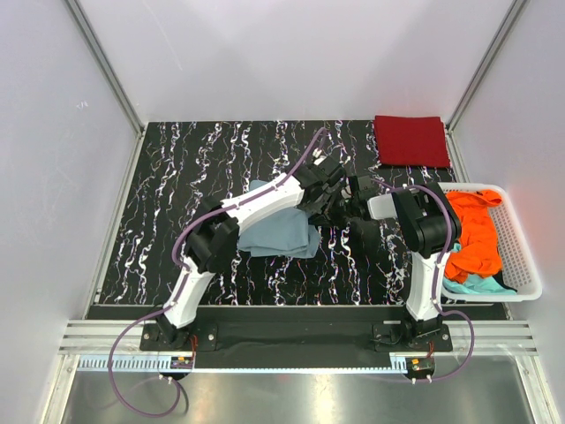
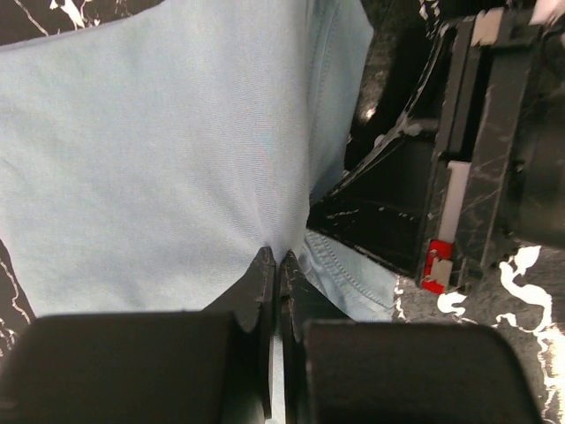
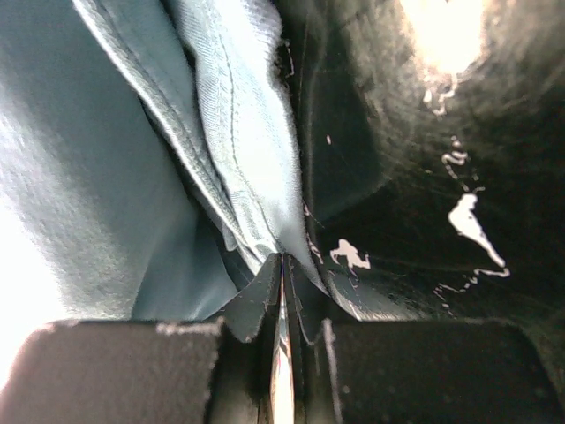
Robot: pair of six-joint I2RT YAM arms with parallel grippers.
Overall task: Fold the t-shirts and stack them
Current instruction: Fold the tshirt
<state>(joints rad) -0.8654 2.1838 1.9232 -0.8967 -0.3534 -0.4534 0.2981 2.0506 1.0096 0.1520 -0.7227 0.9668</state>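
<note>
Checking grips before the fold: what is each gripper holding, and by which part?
Both hold the grey-blue t-shirt. The left gripper pinches gathered cloth beside a stitched hem; the right gripper pinches layered cloth at a stitched edge.

The left gripper and the right gripper are low over a table topped in black with white marble veining, which runs well out to either side of them. Beyond the grippers rises a plain white back wall. A white left wall and right wall meet it at slanting aluminium posts. Behind the grippers an aluminium rail edges the table, then a shiny metal sheet. The light is even and soft; a bright glare shows on the dark surface ahead and right of the right gripper
</note>
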